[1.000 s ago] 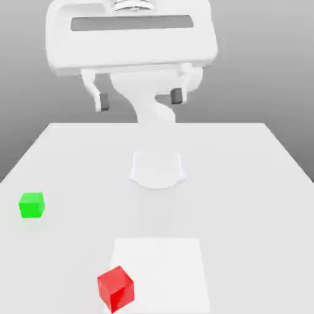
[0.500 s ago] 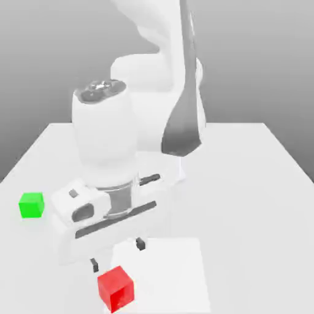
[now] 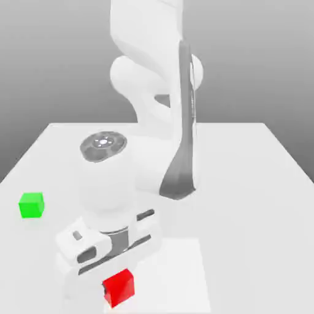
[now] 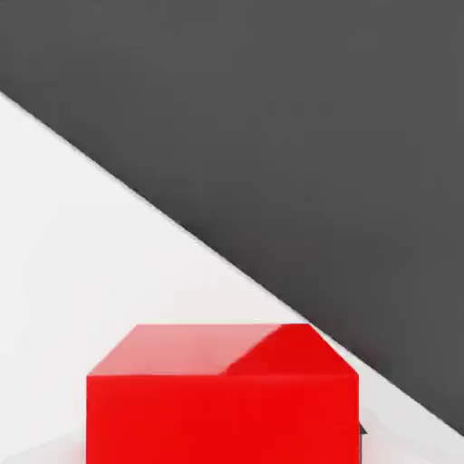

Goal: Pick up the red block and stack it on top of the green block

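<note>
The jaws (image 3: pixel 115 288) are closed on 1 red block (image 3: pixel 120 288), pinching it by opposite sides at the surface (image 3: pixel 245 245). The green block (image 3: pixel 32 206) lies well apart from the jaws, toward the exterior view's left and nearer the arm's base. Next step: lift the red block clear (vertical travel first), then traverse to the green block.
</note>
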Controlling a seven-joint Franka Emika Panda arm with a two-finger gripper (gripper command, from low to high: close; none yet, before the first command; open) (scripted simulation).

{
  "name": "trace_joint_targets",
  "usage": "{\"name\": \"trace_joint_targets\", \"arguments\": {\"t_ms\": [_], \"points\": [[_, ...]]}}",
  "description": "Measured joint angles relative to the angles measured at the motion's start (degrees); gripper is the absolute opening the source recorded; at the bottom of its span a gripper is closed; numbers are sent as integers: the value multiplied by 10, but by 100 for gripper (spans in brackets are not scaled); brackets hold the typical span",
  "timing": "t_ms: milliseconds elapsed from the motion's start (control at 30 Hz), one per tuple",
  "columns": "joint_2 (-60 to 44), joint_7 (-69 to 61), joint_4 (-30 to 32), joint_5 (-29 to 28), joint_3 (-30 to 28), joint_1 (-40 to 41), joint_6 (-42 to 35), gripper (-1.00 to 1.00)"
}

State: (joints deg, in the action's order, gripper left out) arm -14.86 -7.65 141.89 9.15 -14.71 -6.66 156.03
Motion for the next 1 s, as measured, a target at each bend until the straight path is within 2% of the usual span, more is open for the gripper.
{"name": "trace_joint_targets", "arguments": {"t_ms": [167,367,533,733,1000], "points": [[84,-48,39,-73,-79,55,-35,-100],[165,-158,98,-152,-159,222,-47,-100],[216,-270,152,-189,-217,304,-44,-100],[210,-317,166,-172,-244,315,-18,-100],[166,-369,164,-99,-248,296,23,-100]]}}
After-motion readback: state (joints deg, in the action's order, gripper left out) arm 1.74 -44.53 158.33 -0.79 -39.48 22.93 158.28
